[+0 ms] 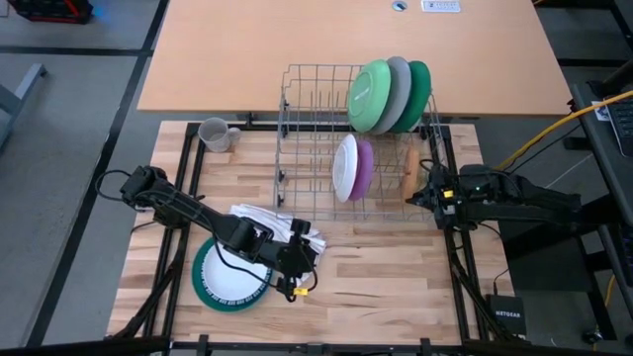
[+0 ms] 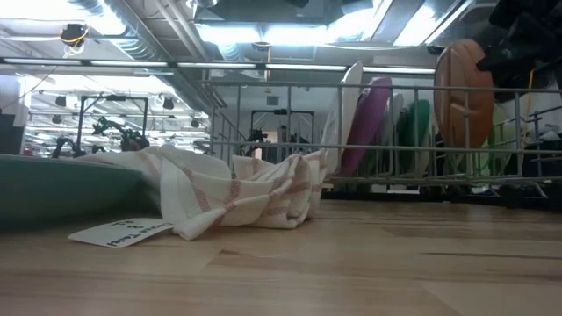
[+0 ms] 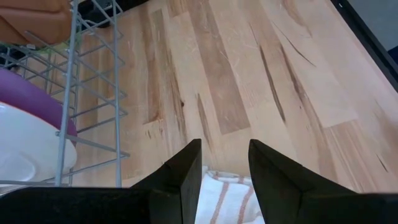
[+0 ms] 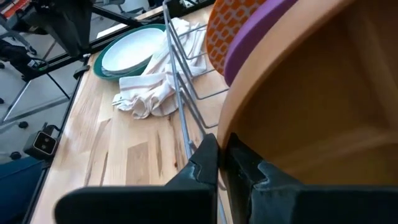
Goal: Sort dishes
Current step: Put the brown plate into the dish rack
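Note:
A grey wire rack (image 1: pixel 346 148) holds large green, grey and teal plates (image 1: pixel 391 96) on edge at its far right. Smaller white and purple plates (image 1: pixel 351 166) stand in its middle. A brown bowl (image 1: pixel 409 173) stands on edge at the rack's right end, and my right gripper (image 1: pixel 423 188) is shut on it. My left gripper (image 1: pixel 300 259) is open and empty above the striped white cloth (image 1: pixel 282 225), beside a teal-rimmed white plate (image 1: pixel 229 275) that lies flat on the table. A grey mug (image 1: pixel 214 134) stands at the far left. My right gripper holds the brown bowl by its rim (image 4: pixel 231 127), one finger (image 4: pixel 205 163) outside and the other inside the hollow. The fingers come about level from the table's right side. The bowl stands on edge in the rack beside the purple plate (image 4: pixel 261 28).
The cloth (image 2: pixel 237 189) lies crumpled between the teal-rimmed plate (image 2: pixel 53 189) and the rack (image 2: pixel 421 132). A white paper tag (image 2: pixel 118 233) lies in front of the cloth. Bare wood shows at the near right of the table (image 1: pixel 396 287).

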{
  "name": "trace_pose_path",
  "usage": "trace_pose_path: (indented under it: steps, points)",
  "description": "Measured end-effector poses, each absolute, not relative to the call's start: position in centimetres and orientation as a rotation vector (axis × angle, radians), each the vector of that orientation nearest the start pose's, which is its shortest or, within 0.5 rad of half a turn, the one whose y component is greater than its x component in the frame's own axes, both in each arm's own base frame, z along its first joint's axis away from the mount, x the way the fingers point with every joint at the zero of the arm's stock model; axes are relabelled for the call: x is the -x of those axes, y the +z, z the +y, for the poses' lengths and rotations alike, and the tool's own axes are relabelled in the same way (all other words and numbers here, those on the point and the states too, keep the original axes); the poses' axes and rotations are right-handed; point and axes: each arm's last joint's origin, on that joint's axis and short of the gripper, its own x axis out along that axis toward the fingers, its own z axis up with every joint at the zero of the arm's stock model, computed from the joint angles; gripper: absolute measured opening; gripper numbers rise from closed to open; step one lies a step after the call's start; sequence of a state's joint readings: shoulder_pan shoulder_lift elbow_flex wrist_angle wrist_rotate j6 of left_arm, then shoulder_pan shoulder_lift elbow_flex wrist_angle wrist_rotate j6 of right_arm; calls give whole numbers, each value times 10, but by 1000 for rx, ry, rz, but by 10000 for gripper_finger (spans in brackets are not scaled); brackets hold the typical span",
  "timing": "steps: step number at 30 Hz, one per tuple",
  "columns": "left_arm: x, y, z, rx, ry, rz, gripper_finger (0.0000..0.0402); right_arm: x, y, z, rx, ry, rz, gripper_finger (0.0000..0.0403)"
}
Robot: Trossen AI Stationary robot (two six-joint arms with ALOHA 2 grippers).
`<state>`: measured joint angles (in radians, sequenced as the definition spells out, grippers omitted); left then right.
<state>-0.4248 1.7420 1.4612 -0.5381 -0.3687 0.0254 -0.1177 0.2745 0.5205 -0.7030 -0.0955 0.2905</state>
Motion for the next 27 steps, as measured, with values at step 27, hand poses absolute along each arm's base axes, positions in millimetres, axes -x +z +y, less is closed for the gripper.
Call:
trace_pose_path:
  steps: [27]
  points:
    - [-353, 285, -148, -285, -41, 747, 123, -75, 273, -5, -261, -15, 353, 14]
